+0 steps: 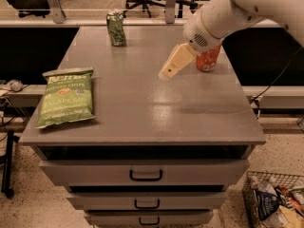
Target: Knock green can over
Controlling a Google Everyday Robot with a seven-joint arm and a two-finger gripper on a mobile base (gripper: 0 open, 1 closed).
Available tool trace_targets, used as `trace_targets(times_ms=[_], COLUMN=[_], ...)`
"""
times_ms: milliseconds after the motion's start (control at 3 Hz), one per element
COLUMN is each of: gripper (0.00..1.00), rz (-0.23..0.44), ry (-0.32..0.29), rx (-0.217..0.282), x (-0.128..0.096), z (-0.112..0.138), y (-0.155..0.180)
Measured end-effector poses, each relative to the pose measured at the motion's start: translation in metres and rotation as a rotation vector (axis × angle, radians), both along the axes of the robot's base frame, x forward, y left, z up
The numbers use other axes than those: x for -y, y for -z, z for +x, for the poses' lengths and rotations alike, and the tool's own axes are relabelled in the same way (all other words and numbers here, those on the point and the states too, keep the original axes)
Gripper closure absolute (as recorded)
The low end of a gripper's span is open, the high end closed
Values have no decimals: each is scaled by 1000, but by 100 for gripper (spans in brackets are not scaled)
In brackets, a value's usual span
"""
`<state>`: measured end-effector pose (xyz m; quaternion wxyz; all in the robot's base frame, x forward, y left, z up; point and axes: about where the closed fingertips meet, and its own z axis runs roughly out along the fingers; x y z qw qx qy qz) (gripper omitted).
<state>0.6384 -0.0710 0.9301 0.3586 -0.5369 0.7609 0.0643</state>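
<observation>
A green can [116, 28] stands upright near the far left edge of the grey table [142, 103]. My gripper [172, 65] hangs above the table's right-middle part, well to the right of and nearer than the green can, not touching it. The white arm comes in from the upper right.
An orange can [208, 58] stands upright at the table's right side, partly hidden behind my arm. A green chip bag [65, 97] lies flat on the left. Drawers sit under the tabletop. A wire basket [275, 203] stands on the floor at lower right. Office chairs stand behind.
</observation>
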Motion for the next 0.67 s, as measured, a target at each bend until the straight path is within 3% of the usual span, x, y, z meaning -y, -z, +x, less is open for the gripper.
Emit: trace_targets(times_ms=[667], gripper=[0], rz=[261], ry=[115], rx=[55], x=[-38], z=[112], y=[26])
